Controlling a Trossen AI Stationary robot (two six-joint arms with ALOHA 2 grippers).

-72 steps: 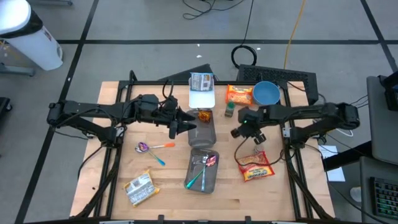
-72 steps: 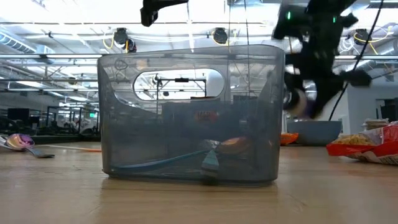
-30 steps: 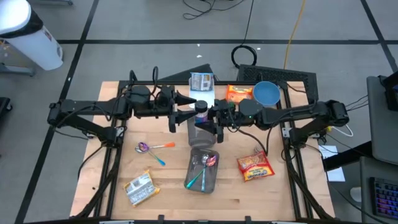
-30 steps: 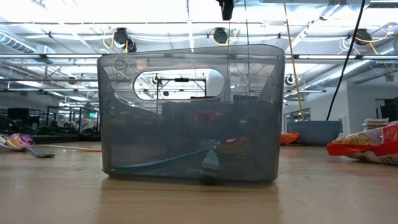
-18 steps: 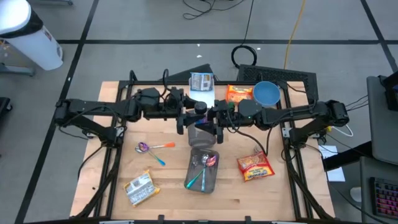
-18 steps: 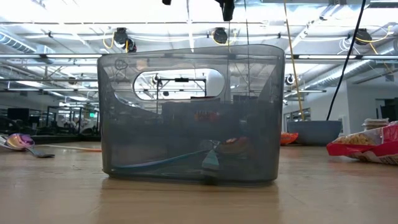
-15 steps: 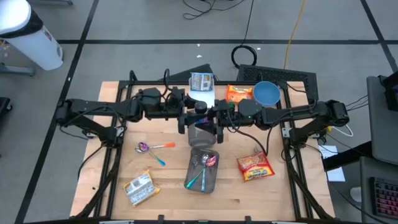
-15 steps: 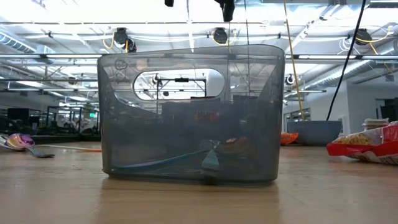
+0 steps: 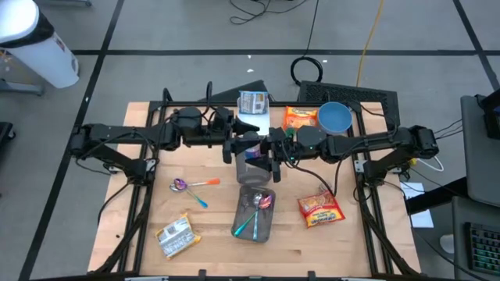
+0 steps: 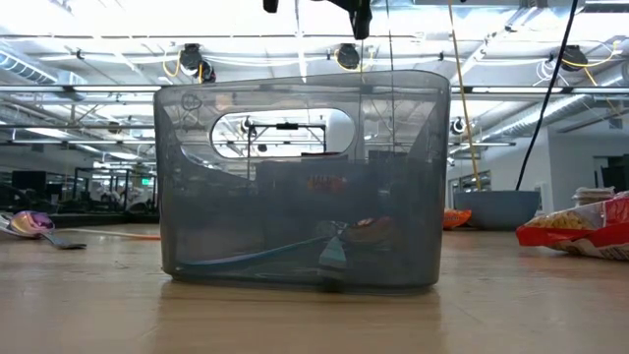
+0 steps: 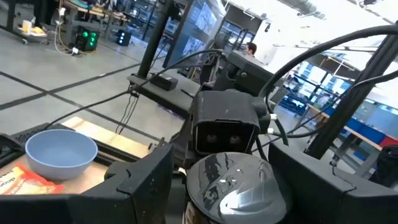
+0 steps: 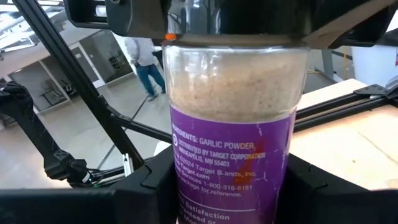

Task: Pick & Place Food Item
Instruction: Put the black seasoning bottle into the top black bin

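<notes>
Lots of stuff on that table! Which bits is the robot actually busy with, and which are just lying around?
In use:
garlic powder jar
right gripper, holding the jar
left gripper, open at the jar's lid

Lying about:
blue bowl
grey bin with spoons
red snack bag

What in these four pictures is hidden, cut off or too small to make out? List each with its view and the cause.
1. Garlic powder jar: base cut off by the right wrist view's bottom edge.
2. Jar lid: lower part cut off in the left wrist view.
3. Bin contents: dimmed by its tinted wall, low view.
4. Foil packet: print too small, high view.
</notes>
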